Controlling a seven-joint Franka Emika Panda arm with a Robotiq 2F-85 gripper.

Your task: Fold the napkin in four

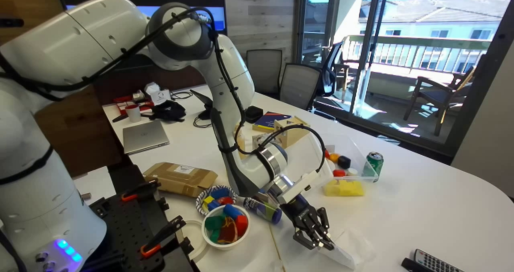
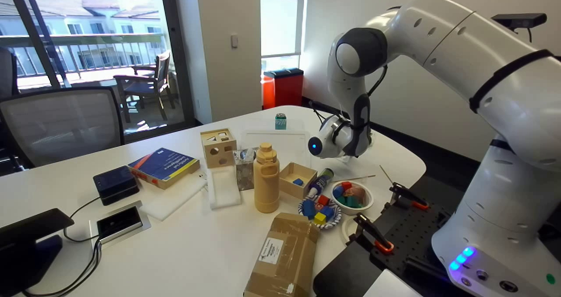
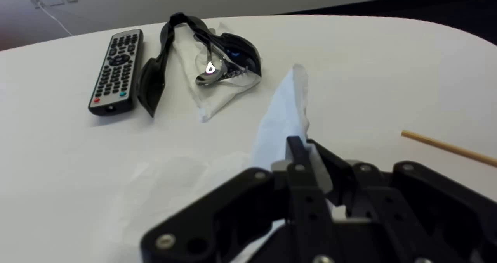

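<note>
The napkin is thin and white. One part (image 3: 174, 195) lies flat on the white table in the wrist view. Another part (image 3: 277, 123) rises as a bluish-white fold through the jaws and past the fingertips. In an exterior view the raised fold (image 1: 340, 256) slants down and away from the fingers, beside the flat, wrinkled part (image 1: 355, 244). My gripper (image 3: 304, 142) is shut on the napkin's fold, with the fingertips pinched together low over the table. The gripper (image 1: 327, 244) points down and is tilted. The napkin's portion under the gripper body is hidden.
A remote (image 3: 116, 67) and black cutlery (image 3: 242, 51) on a white packet lie ahead in the wrist view. A wooden stick (image 3: 446, 146) lies to the right. A tub of blocks (image 1: 204, 234), a purple-capped tube (image 1: 261, 210) and a clear bin (image 1: 363, 179) stand nearby.
</note>
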